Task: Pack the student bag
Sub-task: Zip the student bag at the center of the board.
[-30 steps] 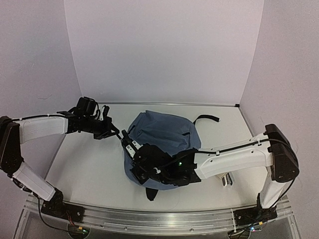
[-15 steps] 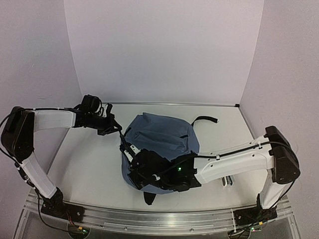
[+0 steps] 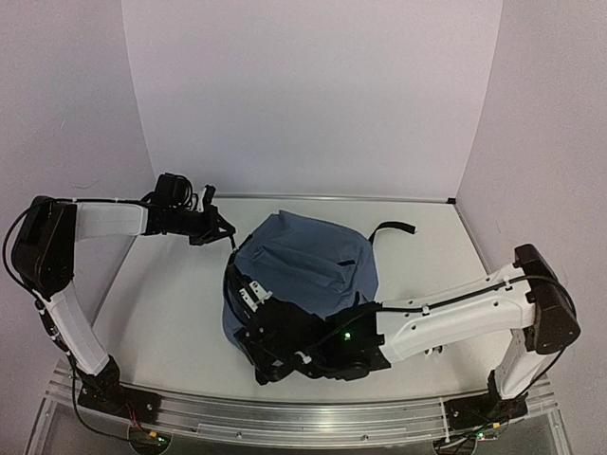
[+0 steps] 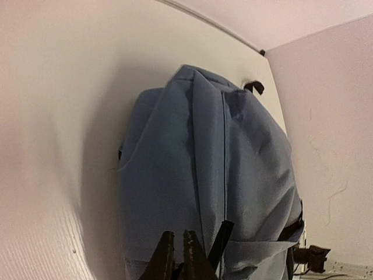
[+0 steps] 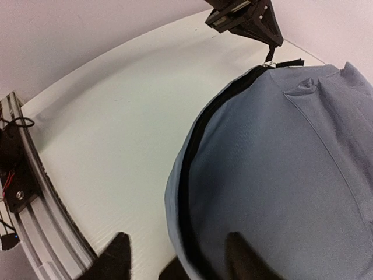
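The slate-blue student bag [image 3: 308,265] lies in the middle of the table, its dark zipper line [image 5: 192,151] running along the left edge. My left gripper [image 3: 226,232] sits just off the bag's far-left corner. It is shut on the zipper pull [image 5: 270,62], whose black tab [image 4: 224,234] sticks out beside the fingers [image 4: 192,251]. My right gripper [image 5: 180,259] is at the bag's near-left edge [image 3: 248,305]. It is open, one finger over the table and the other over the fabric, holding nothing.
The bag's black strap [image 3: 394,227] loops out at the far right. A small pale object [image 3: 433,350] lies mostly hidden under the right arm. An aluminium rail [image 3: 285,417] runs along the near edge, and walls close in the other three sides.
My right gripper has opened, letting go of the bag's near edge, and slid toward the rail. The left gripper has drawn back toward the far left with the zipper pull.
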Action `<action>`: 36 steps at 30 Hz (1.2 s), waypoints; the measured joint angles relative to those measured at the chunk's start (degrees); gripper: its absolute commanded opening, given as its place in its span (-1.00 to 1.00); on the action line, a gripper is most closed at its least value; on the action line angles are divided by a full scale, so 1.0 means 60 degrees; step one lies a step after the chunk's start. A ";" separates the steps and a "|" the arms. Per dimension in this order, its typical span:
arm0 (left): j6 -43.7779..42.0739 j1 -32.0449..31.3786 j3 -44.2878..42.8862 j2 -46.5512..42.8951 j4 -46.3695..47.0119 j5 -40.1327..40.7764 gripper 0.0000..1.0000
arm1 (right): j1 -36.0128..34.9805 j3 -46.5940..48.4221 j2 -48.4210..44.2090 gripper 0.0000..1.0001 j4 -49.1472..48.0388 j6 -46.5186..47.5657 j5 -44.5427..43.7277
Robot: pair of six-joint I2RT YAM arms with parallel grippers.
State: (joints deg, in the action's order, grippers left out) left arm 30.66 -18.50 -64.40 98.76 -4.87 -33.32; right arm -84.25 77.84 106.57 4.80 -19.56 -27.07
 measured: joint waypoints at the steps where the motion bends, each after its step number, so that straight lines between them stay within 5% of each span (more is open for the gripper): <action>1: -0.0087 0.0100 0.0000 -0.0018 0.0151 0.0009 -0.35 | -0.0163 0.0000 -0.0164 0.59 0.0098 -0.0123 -0.0222; 5: -0.0086 0.0359 0.0312 -0.0411 0.0228 0.0145 0.26 | -0.0254 0.0000 -0.0895 0.82 0.0516 -0.0459 -0.0844; 12: 0.0431 0.0168 0.1456 -0.2010 -0.0044 0.0168 0.69 | 0.1853 -0.0488 -0.2026 0.92 0.1016 -0.1424 -0.0772; 23: 0.1200 -0.1456 0.2780 -0.3053 -0.0703 0.0976 0.71 | 0.5436 -0.3051 -0.3132 0.65 0.0652 -0.3117 0.1478; 36: 0.1382 -0.1533 0.3002 -0.2879 -0.0730 0.1511 0.27 | 0.6923 -0.4307 -0.3144 0.23 -0.1682 -0.4585 0.4047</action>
State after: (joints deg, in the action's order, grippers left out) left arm 38.95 -27.70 -46.39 81.49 -9.25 -24.25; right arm -42.71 52.00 87.71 -5.29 -47.07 -2.79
